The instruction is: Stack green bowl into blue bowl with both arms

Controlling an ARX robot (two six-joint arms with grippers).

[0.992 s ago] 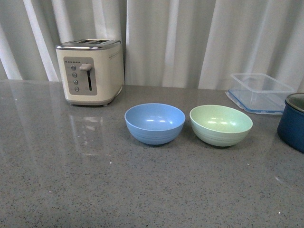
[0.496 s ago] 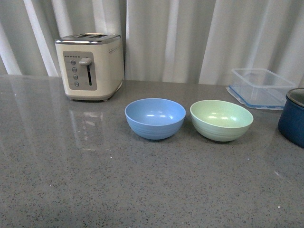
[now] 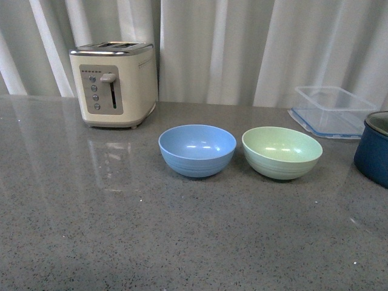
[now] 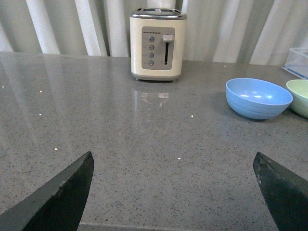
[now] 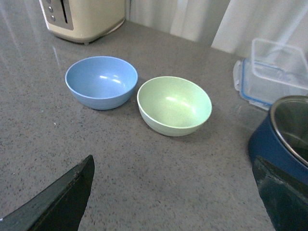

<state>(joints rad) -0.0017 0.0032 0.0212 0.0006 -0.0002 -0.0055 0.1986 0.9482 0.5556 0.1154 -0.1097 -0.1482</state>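
The blue bowl (image 3: 197, 150) and the green bowl (image 3: 282, 151) stand upright and empty side by side on the grey counter, a small gap between them, green to the right. Neither arm shows in the front view. In the left wrist view my left gripper (image 4: 173, 161) is open over bare counter, with the blue bowl (image 4: 258, 97) far ahead and the green bowl (image 4: 300, 96) cut by the frame edge. In the right wrist view my right gripper (image 5: 173, 163) is open and empty, short of the green bowl (image 5: 174, 105), the blue bowl (image 5: 101, 81) beside it.
A cream toaster (image 3: 115, 83) stands at the back left. A clear blue-rimmed container (image 3: 332, 111) sits at the back right. A dark navy pot (image 3: 373, 147) stands at the right edge, close to my right gripper's finger in the right wrist view (image 5: 281, 142).
The front view has shifted slightly, so everything sits a little higher in the picture than a second ago. The bowls have not moved relative to each other.
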